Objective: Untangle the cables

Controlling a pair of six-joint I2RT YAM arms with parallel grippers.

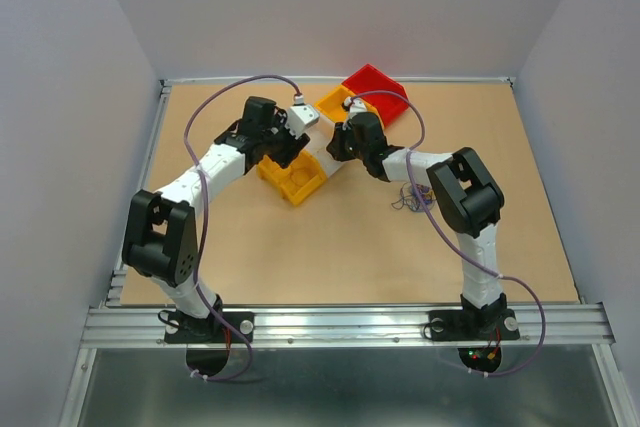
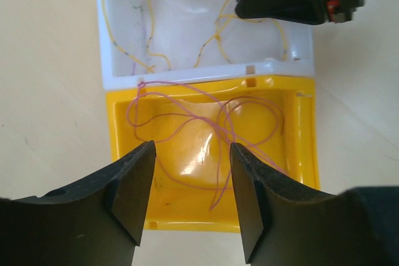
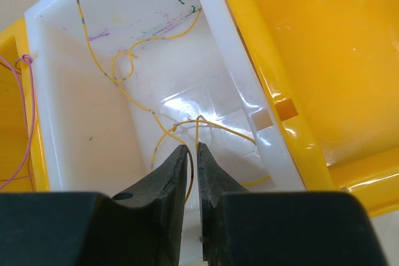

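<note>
A little wad of thin cables (image 1: 407, 199) lies on the tan worktop (image 1: 300, 257), near the right arm and well apart from both hands. Farther back, the left hand (image 2: 192, 154) hangs partly open and empty over a shiny yellow bin (image 2: 118, 123) holding a loopy purple cable (image 2: 219, 132). Next is a white bin (image 2: 187, 74) with a curly yellow cable (image 3: 174, 127). The right hand (image 3: 192, 151) is open just a crack, and the yellow cable runs into the gap. Farthest are another yellow bin (image 3: 312, 60) and a red bin (image 1: 378, 87).
</note>
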